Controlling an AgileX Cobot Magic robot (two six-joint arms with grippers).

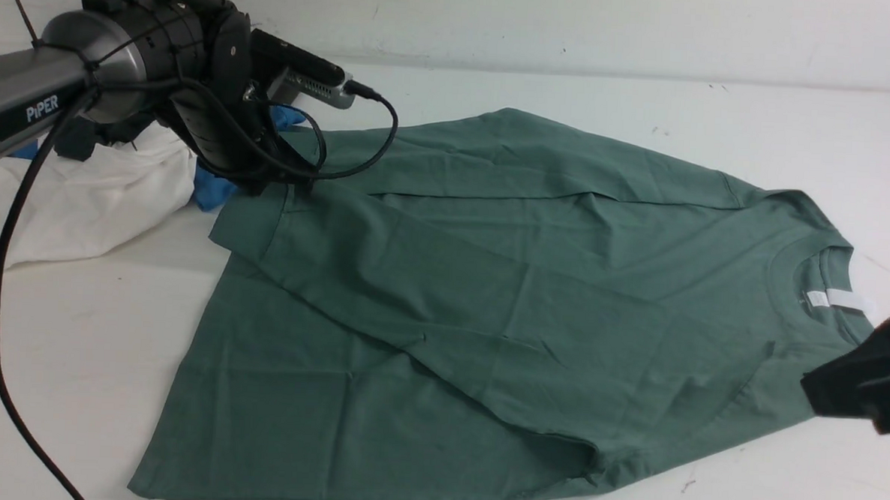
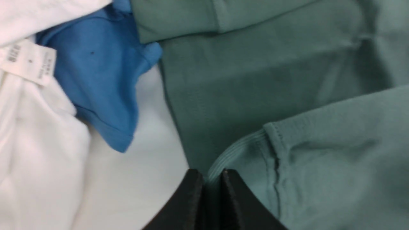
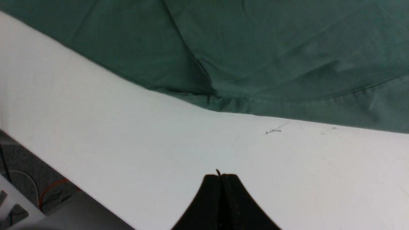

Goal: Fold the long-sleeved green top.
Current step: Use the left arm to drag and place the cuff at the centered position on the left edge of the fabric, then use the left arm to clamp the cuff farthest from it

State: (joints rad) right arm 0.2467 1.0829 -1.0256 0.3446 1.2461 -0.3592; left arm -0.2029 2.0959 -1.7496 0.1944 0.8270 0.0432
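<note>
Folding the green long-sleeved top well means keeping its ribbed crew neck flat while the far end moves. Well apart from that neck, my left gripper pinches 1 edge; I'd lift it low and slowly, clear of the blue cloth. On the neck's near side, my right gripper is closed, holding nothing, over the white table.

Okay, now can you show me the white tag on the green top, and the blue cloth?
White tag (image 1: 848, 300): front view, its middle.
Blue cloth (image 2: 96, 64): left wrist view, its wide part.
</note>
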